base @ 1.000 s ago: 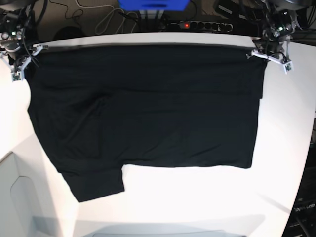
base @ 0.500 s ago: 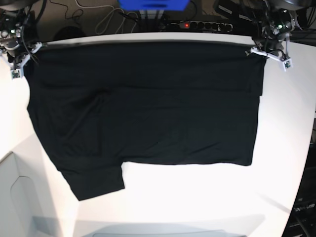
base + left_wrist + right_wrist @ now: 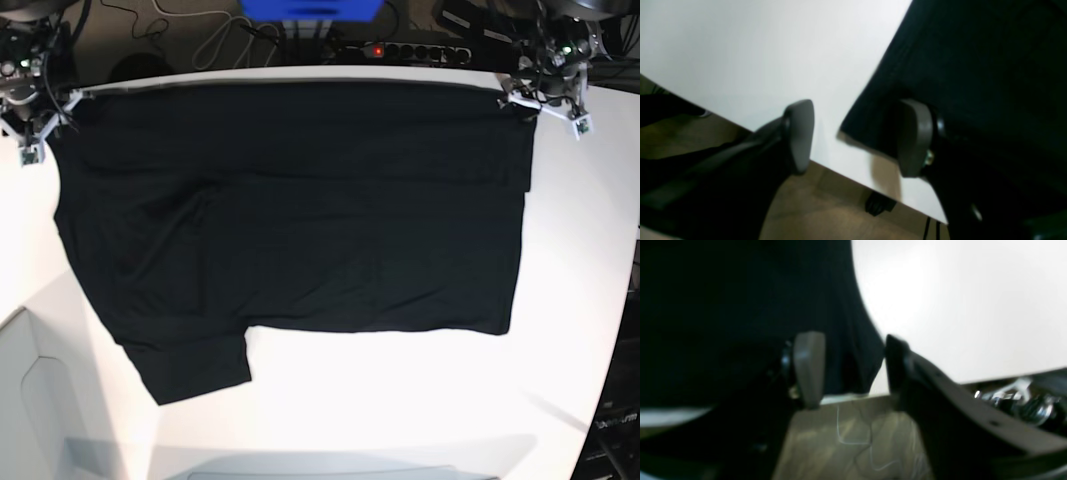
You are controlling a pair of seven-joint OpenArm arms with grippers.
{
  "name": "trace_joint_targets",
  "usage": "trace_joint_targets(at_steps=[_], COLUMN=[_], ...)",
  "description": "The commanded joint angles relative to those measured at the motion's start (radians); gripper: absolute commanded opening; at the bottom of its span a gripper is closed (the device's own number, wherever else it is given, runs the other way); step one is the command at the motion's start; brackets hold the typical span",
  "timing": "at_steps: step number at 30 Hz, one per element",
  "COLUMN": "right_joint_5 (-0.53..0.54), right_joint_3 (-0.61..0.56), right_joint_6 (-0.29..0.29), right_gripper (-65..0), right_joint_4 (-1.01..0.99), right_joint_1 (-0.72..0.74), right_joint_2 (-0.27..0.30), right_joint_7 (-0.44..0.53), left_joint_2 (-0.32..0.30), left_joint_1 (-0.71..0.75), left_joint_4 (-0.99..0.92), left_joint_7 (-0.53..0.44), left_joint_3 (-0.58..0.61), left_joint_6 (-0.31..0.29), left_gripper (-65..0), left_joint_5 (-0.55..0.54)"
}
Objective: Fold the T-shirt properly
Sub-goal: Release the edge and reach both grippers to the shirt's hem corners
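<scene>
The black T-shirt (image 3: 300,220) lies flat on the white table (image 3: 400,400), its far edge along the table's back edge and one sleeve sticking out at the near left. My left gripper (image 3: 541,105) hangs over the shirt's far right corner. In the left wrist view that gripper (image 3: 857,136) is open, with the shirt's corner (image 3: 870,123) lying loose on the table between its fingers. My right gripper (image 3: 44,125) is at the far left corner. The right wrist view shows it (image 3: 853,368) open too, the T-shirt's edge (image 3: 860,350) unclamped between the fingers.
A power strip (image 3: 405,50), cables and a blue object (image 3: 310,10) sit behind the table's back edge. A grey panel (image 3: 40,400) borders the near left. Bare white table lies in front of and to the right of the shirt.
Both grippers have opened and let go of the shirt's far corners. The shirt's far edge now rests a little closer to the table's back edge.
</scene>
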Motion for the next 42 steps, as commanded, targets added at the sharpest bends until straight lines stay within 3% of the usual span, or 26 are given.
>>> trace_joint_targets(at_steps=[1, 6, 10, 15, 19, 25, 33, 38, 42], right_joint_5=[-0.001, -0.001, -0.001, -0.001, -0.001, -0.001, -0.003, -0.003, -0.003], right_joint_3=[0.024, 0.093, 0.079, -0.044, -0.147, -0.214, -0.377, -0.455, -0.490], right_joint_6=[-0.005, -0.005, -0.005, -0.005, -0.005, -0.005, -0.015, -0.115, -0.132], right_gripper=[-31.5, -30.3, -29.9, -29.8, -29.8, -29.8, -29.8, -29.7, -29.7], right_joint_4=[0.031, 0.060, 0.055, 0.042, -0.100, -0.503, -1.057, -1.283, -1.353], right_joint_1=[0.000, 0.061, 0.165, 0.348, 0.544, 0.847, 1.094, 1.156, 1.164], right_joint_2=[0.015, 0.001, 0.004, 0.006, 0.015, 0.044, 0.092, 0.100, 0.100], right_joint_7=[0.014, 0.014, 0.006, 0.005, 0.005, 0.018, 0.336, 0.548, 0.655], left_joint_2=[-0.011, 0.032, 0.046, 0.075, 0.079, 0.052, -0.054, -0.128, -0.175], left_joint_1=[0.012, -0.008, -0.118, -0.272, -0.388, -0.551, -0.712, -0.778, -0.822], left_joint_4=[0.039, 0.125, 0.139, 0.136, 0.107, -0.023, -0.241, -0.398, -0.527], left_joint_7=[-0.019, -0.022, -0.020, -0.019, -0.019, -0.030, -0.039, -0.206, -0.364], left_joint_3=[-0.033, -0.143, -0.188, -0.223, -0.220, -0.183, -0.016, 0.154, 0.306], left_joint_6=[0.002, 0.002, 0.010, 0.008, 0.004, 0.002, 0.002, 0.002, 0.002], left_gripper=[-27.3, -26.9, -26.9, -26.8, -24.9, -19.5, -19.3, -19.3, -19.3], left_joint_5=[0.001, -0.001, 0.004, 0.010, 0.010, 0.010, 0.010, 0.010, 0.010])
